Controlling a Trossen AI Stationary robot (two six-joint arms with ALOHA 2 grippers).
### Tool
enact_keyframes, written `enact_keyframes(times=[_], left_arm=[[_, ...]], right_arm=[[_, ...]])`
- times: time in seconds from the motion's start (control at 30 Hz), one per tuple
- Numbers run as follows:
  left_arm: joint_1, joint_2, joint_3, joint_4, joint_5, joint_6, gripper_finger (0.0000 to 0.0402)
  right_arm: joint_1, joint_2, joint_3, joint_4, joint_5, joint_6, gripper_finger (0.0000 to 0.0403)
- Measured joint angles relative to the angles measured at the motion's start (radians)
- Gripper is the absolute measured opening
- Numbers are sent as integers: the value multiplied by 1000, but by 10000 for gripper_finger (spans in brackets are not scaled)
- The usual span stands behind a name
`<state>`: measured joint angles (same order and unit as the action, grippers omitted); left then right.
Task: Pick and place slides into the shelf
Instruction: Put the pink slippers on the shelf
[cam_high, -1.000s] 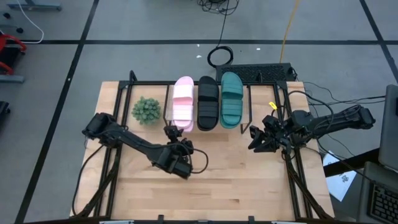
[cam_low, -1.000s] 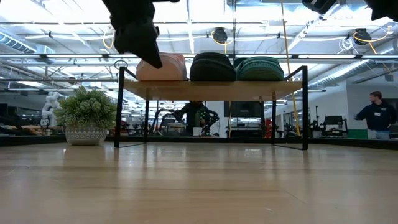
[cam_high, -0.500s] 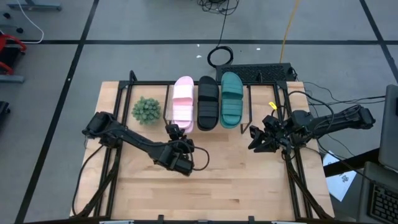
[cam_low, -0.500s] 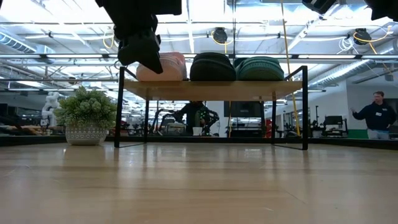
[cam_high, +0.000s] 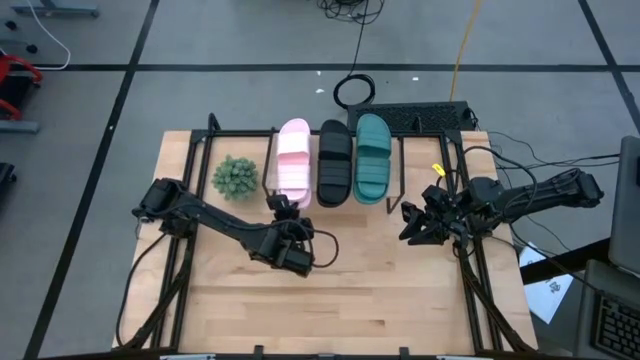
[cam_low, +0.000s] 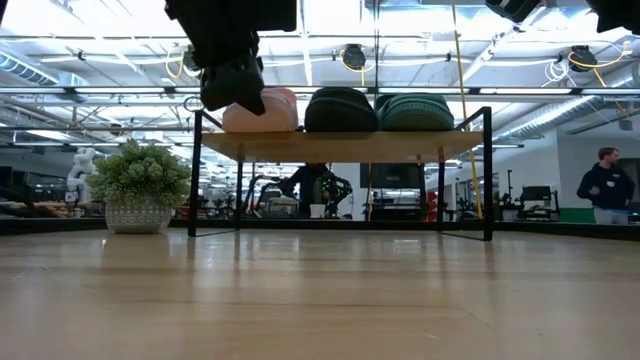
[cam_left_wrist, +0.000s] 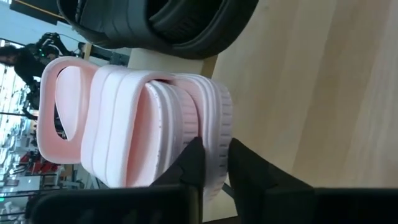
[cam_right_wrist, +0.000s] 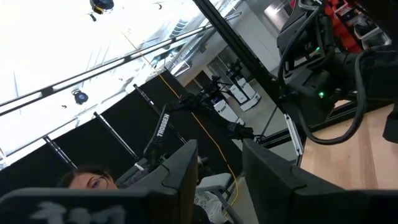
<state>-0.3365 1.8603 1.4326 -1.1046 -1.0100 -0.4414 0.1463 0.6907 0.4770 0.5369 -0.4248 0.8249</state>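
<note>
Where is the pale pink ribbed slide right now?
The pale pink ribbed slide lies on the light-wood shelf, leftmost in the high view, beside the black slide.

Slides on the shelf (cam_high: 400, 170): pale pink slide (cam_high: 293, 160), black slide (cam_high: 334, 165), teal slide (cam_high: 372, 160), all ribbed straps. Shelf is light wood with black legs; bench (cam_high: 380, 290) is light wood too.

Three slides sit side by side atop the low light-wood shelf (cam_low: 340, 143) on thin black legs: the pale pink slide (cam_high: 292, 158) at one end, the black slide (cam_high: 334, 163) in the middle, the teal slide (cam_high: 372, 159) at the other end. All rest sole-down, ribbed straps up. The pink slide's near end overhangs the shelf's front edge slightly.
</note>
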Motion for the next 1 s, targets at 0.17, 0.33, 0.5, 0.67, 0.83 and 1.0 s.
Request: enact_keyframes(times=[0.17,0.33,0.5,0.67,0.83,1.0], left_arm=[[-9,0,0,-1,-13,15,22],[-11,0,0,-2,-24,33,21],[-11,0,0,-2,-29,64,9],[-12,0,0,-6,-63,100,7],[-13,1,8,-61,-69,102,7],[-13,2,11,-81,-83,101,7]], right_arm=[[0,0,0,0,0,-2,118],[0,0,0,0,0,-3,118],[0,0,0,0,0,-2,118],[0,0,0,0,0,-3,118],[0,0,0,0,0,-3,118],[0,0,0,0,0,-7,118]])
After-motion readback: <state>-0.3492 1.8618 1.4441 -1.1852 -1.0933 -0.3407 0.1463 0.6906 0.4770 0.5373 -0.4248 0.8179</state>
